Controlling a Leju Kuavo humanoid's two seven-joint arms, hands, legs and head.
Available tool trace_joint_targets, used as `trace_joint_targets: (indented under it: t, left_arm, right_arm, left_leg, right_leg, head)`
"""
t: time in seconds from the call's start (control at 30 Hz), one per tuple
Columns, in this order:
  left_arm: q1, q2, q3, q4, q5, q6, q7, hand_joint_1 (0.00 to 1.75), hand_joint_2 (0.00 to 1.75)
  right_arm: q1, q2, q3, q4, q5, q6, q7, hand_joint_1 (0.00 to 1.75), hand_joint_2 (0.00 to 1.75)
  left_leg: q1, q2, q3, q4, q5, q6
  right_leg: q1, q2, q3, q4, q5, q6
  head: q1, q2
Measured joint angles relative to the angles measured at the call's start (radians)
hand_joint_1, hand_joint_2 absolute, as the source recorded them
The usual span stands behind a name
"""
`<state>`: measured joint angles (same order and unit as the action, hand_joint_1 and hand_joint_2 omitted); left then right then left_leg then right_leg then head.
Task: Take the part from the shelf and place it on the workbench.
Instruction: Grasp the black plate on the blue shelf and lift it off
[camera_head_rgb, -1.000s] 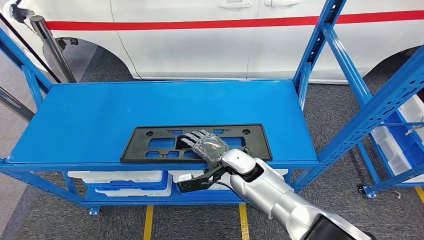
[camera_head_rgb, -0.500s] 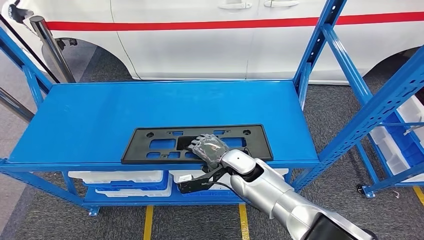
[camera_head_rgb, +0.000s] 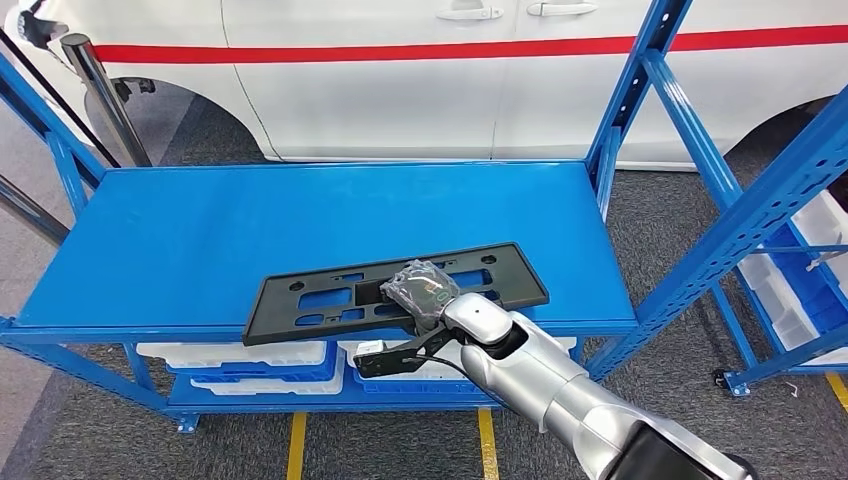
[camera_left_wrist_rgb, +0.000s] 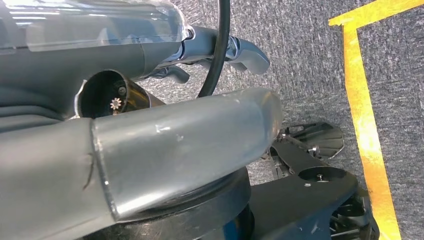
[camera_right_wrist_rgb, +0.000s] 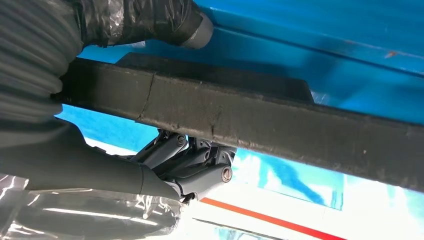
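Observation:
The part (camera_head_rgb: 300, 300) is a long black plate frame with cut-outs, lying skewed near the front edge of the blue shelf top (camera_head_rgb: 300, 215). My right hand (camera_head_rgb: 420, 288) grips it at the middle of its front edge, and the part's right end is raised and swung away from me. In the right wrist view the thumb (camera_right_wrist_rgb: 150, 20) lies on one face of the black part (camera_right_wrist_rgb: 280, 125) and the fingers (camera_right_wrist_rgb: 190, 165) curl against the other. My left hand (camera_left_wrist_rgb: 175, 140) hangs over grey carpet with nothing in it.
A white car (camera_head_rgb: 400, 90) with a red stripe stands just behind the shelf. Blue uprights (camera_head_rgb: 700, 130) rise at the right, a metal post (camera_head_rgb: 100, 90) at the left. White bins (camera_head_rgb: 240, 360) sit on the lower level. Yellow lines (camera_head_rgb: 296, 445) mark the floor.
My right hand's fingers went from lying flat on the part to closing on it. The part has lifted and turned, its right end now higher and farther back.

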<state>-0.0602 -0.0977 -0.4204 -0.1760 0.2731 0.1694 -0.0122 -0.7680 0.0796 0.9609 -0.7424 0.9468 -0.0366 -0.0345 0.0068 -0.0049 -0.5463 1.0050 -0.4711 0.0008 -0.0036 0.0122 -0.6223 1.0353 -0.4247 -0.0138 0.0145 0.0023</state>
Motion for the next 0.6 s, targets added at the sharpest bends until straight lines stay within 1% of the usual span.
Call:
trace_joint_targets:
  t: [0.37, 0.53, 0.57, 0.6]
  left_arm:
    - [0.000, 0.000, 0.000, 0.000, 0.001, -0.006, -0.004, 0.00, 0.00]
    - [0.000, 0.000, 0.000, 0.000, 0.004, -0.006, -0.008, 0.00, 0.00]
    - [0.000, 0.000, 0.000, 0.000, 0.005, -0.006, -0.009, 0.00, 0.00]
    - [0.000, 0.000, 0.000, 0.000, 0.005, -0.006, -0.009, 0.00, 0.00]
  right_arm:
    - [-0.003, -0.006, 0.002, -0.007, -0.004, -0.003, 0.000, 1.75, 1.75]
    - [0.003, -0.014, 0.003, -0.029, -0.008, -0.032, 0.012, 1.75, 1.75]
    - [0.004, -0.016, 0.004, -0.034, -0.008, -0.036, 0.014, 1.52, 1.75]
    - [0.005, -0.017, 0.004, -0.039, -0.007, -0.040, 0.015, 1.08, 1.75]
  left_leg:
    - [0.000, 0.000, 0.002, 0.000, -0.001, 0.000]
    - [0.000, 0.000, 0.002, 0.000, -0.001, 0.000]
    - [0.000, 0.000, 0.002, 0.000, -0.001, 0.000]
    - [0.000, 0.000, 0.002, 0.000, -0.001, 0.001]
  right_leg:
    - [0.000, 0.000, 0.000, 0.000, -0.001, 0.001]
    - [0.000, 0.000, 0.000, 0.000, -0.001, 0.001]
    - [0.000, 0.000, -0.001, 0.000, -0.001, 0.001]
    - [0.000, 0.000, -0.001, 0.000, -0.001, 0.001]
  head:
    - [0.000, 0.000]
    - [0.000, 0.000]
    - [0.000, 0.000]
    - [0.000, 0.000]
